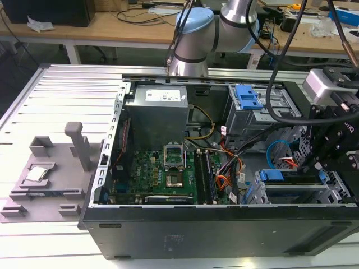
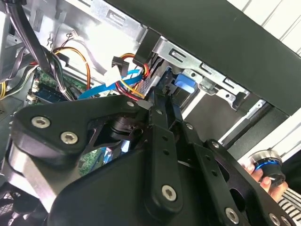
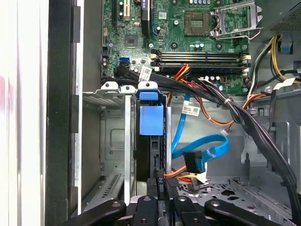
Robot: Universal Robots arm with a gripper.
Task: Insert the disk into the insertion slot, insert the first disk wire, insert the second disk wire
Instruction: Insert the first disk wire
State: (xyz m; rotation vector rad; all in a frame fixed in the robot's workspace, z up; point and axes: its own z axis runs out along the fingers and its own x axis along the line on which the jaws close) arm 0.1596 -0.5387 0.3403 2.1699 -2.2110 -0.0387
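The disk [image 3: 151, 120] stands on edge inside the insertion slot [image 3: 115, 141], a light grey metal bay, with its blue frame toward the motherboard. In the exterior view the disk [image 1: 275, 175] sits in the cage [image 1: 291, 196] at the case's lower right. My gripper [image 3: 162, 186] is shut, and its tips meet the disk's near end. In the second wrist view the gripper [image 2: 153, 99] points at the blue frame [image 2: 184, 84]. A blue data wire [image 3: 204, 151] with a black plug lies loose beside the disk, next to a red, yellow and black power wire [image 3: 181, 175].
A thick black cable bundle [image 3: 244, 117] crosses above the cage. The motherboard [image 1: 162, 174] and power supply [image 1: 157, 115] fill the case's left half. Another cage with a blue latch [image 1: 247, 96] sits behind. A hand [image 2: 263, 176] is beside the case. A grey fixture [image 1: 50, 174] lies on the exterior view's left.
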